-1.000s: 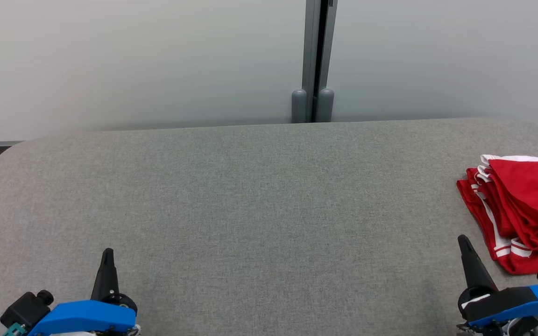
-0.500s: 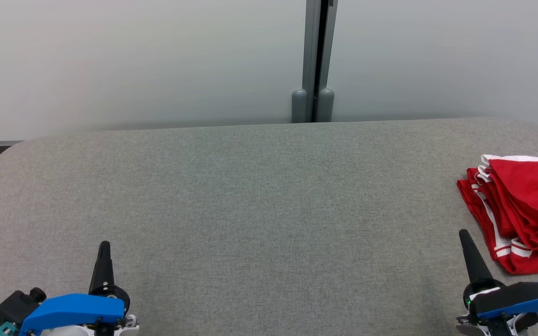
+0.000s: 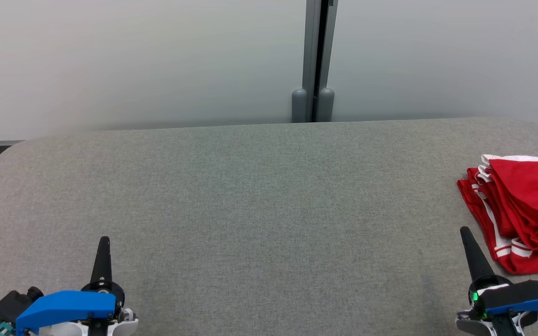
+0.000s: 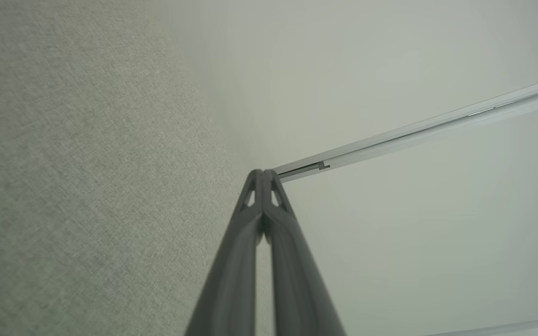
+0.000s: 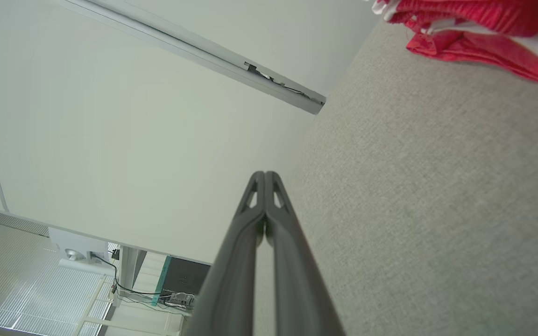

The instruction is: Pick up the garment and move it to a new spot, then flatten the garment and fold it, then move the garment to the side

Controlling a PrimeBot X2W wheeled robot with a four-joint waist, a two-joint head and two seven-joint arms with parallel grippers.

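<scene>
Grey table: red garment bunched at its right edge, near the right gripper; that and the left gripper sit closed, empty. A shallow pinch could drag cloth overboard

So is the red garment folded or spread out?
Folded, roughly: the red garment lies in stacked layers, white-striped edges piled together.

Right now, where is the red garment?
In the head view the red garment lies in a heap at the right edge of the grey table, just ahead and right of the shut right tool.
</scene>
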